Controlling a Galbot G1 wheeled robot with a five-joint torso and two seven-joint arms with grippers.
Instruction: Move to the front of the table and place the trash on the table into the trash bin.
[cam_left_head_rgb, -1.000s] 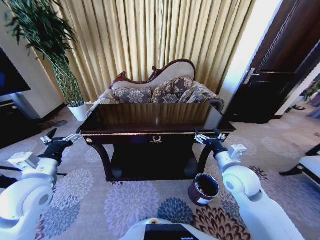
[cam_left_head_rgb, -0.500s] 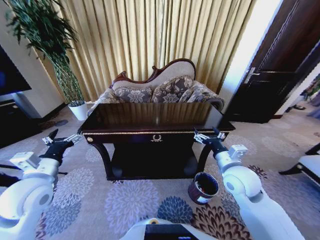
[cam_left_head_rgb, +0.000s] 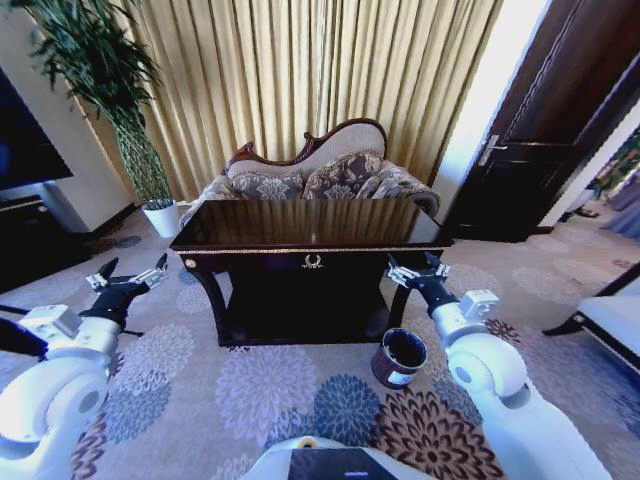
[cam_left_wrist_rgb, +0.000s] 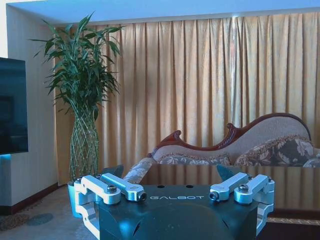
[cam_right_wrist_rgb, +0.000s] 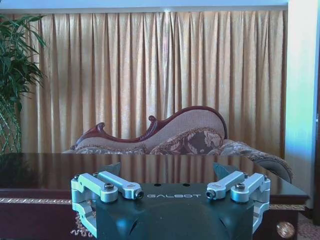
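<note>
Change: whole head view has shifted, so my camera moved; arms held as before.
Table (cam_left_head_rgb: 310, 222): straight ahead, before the sofa (cam_left_head_rgb: 320, 175).
Trash bin (cam_left_head_rgb: 399, 357): on the carpet by the table's right leg.
Left gripper (cam_left_head_rgb: 127, 277): released, off the table's left end.
Right gripper (cam_left_head_rgb: 417, 270): released, at the table's right front corner.

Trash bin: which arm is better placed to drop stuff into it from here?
Right, likely. The trash bin stands on the carpet by the table's right front leg, just below the open right gripper. The open left gripper hangs off the table's opposite end, far from the bin.
</note>
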